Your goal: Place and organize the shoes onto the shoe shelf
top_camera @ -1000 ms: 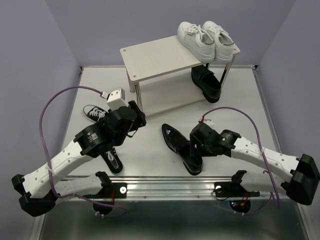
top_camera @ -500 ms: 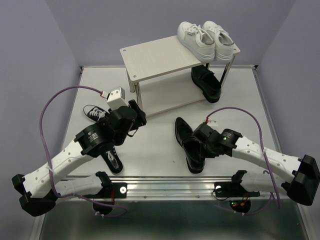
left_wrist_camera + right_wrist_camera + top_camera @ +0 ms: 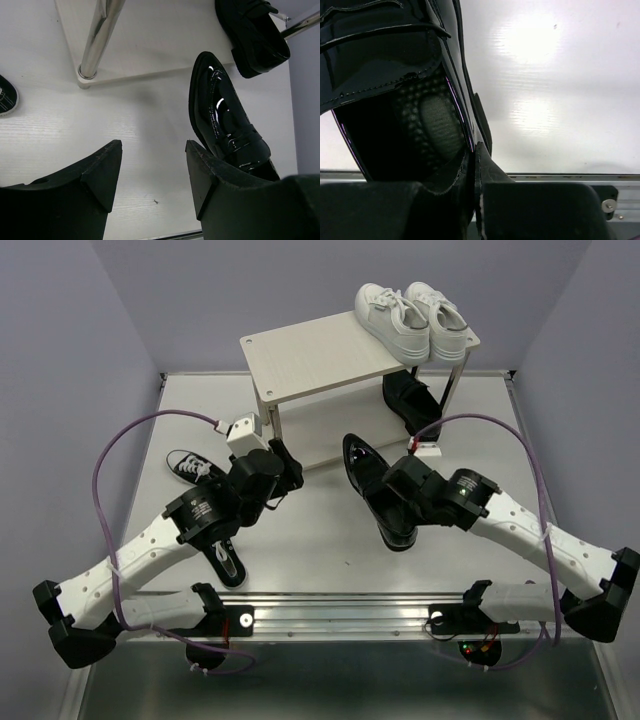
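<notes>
On the top board of the shoe shelf (image 3: 310, 360), at its right end, stand two white sneakers (image 3: 410, 320). One glossy black loafer (image 3: 412, 405) lies on the lower board (image 3: 150, 30) at the right. My right gripper (image 3: 402, 492) is shut on the side wall of the other loafer (image 3: 372, 480), near its heel (image 3: 395, 75), with one finger inside the shoe. Its toe points at the shelf. My left gripper (image 3: 152, 175) is open and empty over the table, left of that loafer (image 3: 225, 120). Two small black canvas sneakers (image 3: 190, 466) (image 3: 228, 562) lie on the table at the left.
A silver shelf leg (image 3: 100, 40) stands just ahead of the left gripper. The left half of the shelf's top board is bare. A metal rail (image 3: 350, 615) runs along the table's near edge. Purple walls close in on both sides.
The right gripper has shut on the loafer and carried it away from the near edge toward the shelf, turning its toe that way. The left arm shifted slightly toward the shelf.
</notes>
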